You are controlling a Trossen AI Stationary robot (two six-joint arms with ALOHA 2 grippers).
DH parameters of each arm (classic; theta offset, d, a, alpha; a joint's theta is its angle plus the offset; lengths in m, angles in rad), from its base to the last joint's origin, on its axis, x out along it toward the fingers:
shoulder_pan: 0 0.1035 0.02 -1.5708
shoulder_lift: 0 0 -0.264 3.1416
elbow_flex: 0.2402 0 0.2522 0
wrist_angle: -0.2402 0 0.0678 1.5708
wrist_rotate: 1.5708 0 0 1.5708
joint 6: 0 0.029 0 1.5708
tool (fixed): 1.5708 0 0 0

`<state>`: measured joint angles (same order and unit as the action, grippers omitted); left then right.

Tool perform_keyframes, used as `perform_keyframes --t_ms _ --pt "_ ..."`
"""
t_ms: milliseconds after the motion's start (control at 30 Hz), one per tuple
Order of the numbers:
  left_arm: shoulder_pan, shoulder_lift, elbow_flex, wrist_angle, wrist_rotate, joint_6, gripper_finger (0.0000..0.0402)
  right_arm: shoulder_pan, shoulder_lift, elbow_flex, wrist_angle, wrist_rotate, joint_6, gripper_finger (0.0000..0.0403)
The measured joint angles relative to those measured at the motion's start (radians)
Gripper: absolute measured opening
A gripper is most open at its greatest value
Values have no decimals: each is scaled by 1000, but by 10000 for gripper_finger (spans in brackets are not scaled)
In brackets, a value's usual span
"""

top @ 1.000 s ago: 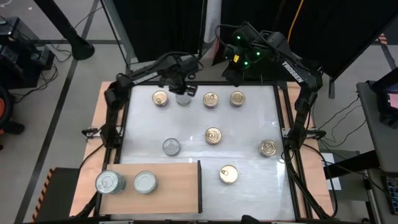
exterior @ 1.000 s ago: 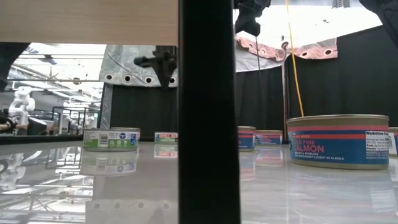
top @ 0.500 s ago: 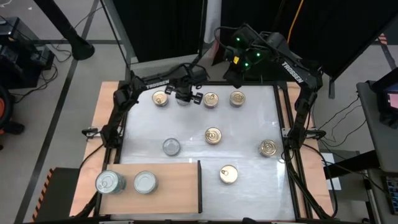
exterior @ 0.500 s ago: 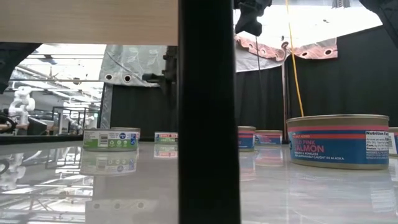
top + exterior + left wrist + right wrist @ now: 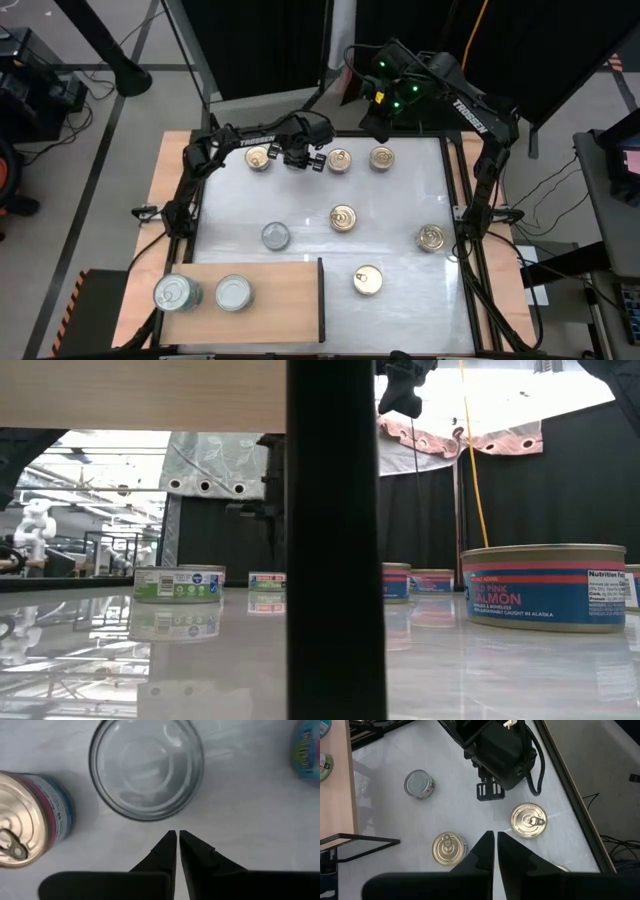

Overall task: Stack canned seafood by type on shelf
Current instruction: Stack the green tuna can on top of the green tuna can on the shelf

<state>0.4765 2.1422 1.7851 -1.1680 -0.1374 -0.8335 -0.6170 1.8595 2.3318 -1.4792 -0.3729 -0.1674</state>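
Tins lie spread over the white worktop [image 5: 300, 215]: three gold-lidded ones [image 5: 339, 160] along the far edge, one [image 5: 343, 218] mid-worktop, one [image 5: 432, 238] by the right edge, one [image 5: 367, 281] at the near edge, and a silver-lidded one [image 5: 275, 236] left of centre. Two silver tins [image 5: 232, 293] sit on the shelf [image 5: 270, 300] at the near left corner. The left tool [image 5: 177, 836], fingers pressed together and holding nothing, hangs over a silver tin [image 5: 146, 767] at the far edge. The right tool [image 5: 495, 837], also closed narrow and empty, is raised above the far edge.
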Motion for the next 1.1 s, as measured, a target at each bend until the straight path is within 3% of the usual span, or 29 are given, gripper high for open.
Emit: perform_keyframes --t_ms 467,1100 --pt "14 -5 -105 112 -2 -25 29 18 0 0 0 0 8 13" --pt "-62 2 -109 46 29 5 29 30 0 0 2 0 29 13"
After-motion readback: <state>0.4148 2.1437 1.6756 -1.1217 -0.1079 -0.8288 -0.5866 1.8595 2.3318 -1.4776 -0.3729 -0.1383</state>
